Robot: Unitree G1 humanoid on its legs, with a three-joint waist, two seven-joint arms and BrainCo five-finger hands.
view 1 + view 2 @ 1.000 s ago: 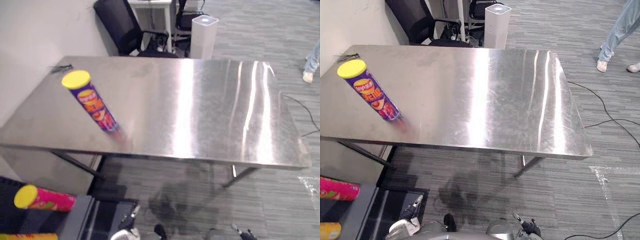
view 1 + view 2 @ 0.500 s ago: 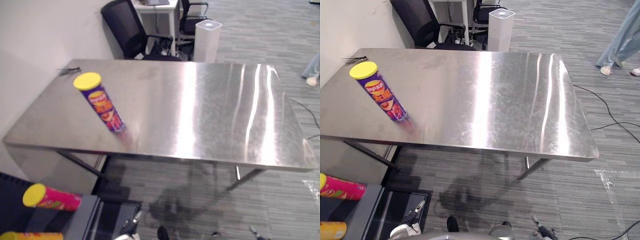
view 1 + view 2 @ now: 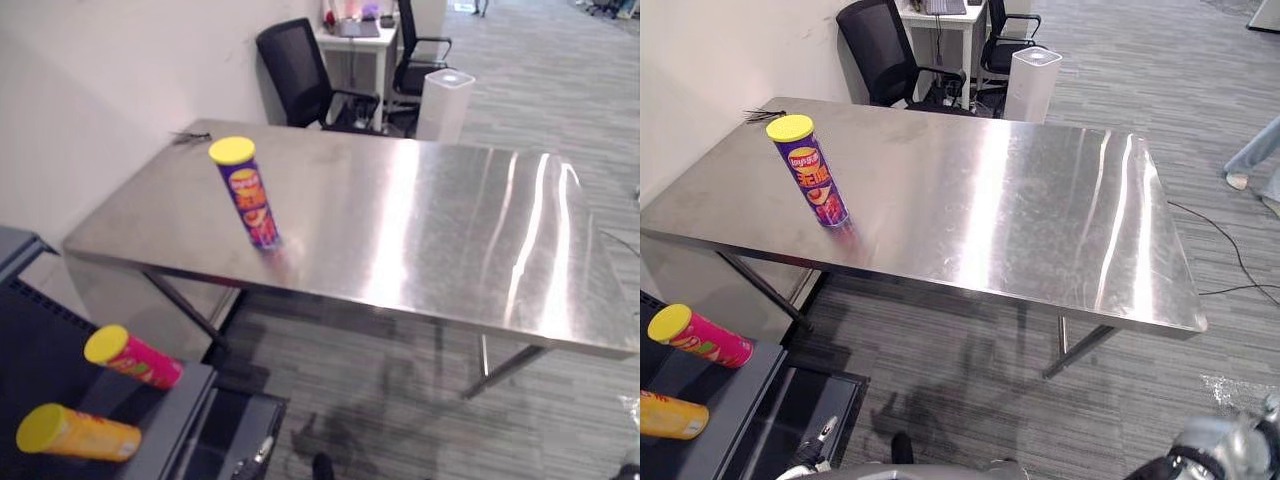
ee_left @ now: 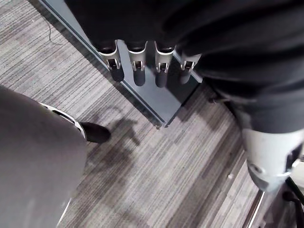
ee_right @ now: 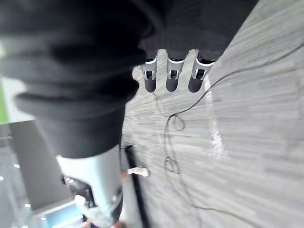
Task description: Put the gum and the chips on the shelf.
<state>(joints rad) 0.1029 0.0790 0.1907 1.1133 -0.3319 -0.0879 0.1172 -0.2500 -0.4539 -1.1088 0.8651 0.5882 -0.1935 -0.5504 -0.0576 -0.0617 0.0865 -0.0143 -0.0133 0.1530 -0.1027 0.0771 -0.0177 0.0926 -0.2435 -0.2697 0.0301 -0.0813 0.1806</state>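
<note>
Chips can unmoved on steel table, camera shifted

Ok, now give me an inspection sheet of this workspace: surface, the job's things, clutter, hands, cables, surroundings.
Surface: steel table, shiny top.
Job's things: purple chips can with a yellow lid stands upright on the table's near left part; gum: nothing seen.
Shelf: low, left of the table, with a pink can and a yellow can standing on it.
Clutter: small dark thing at the table's far left corner, too small to identify.
Hands: left hand and right hand hang open over the floor, holding nothing.
Cables: thin black cable on the carpet right of the table.
Surroundings: black office chair, white tower unit, a person's leg at the right.
</note>
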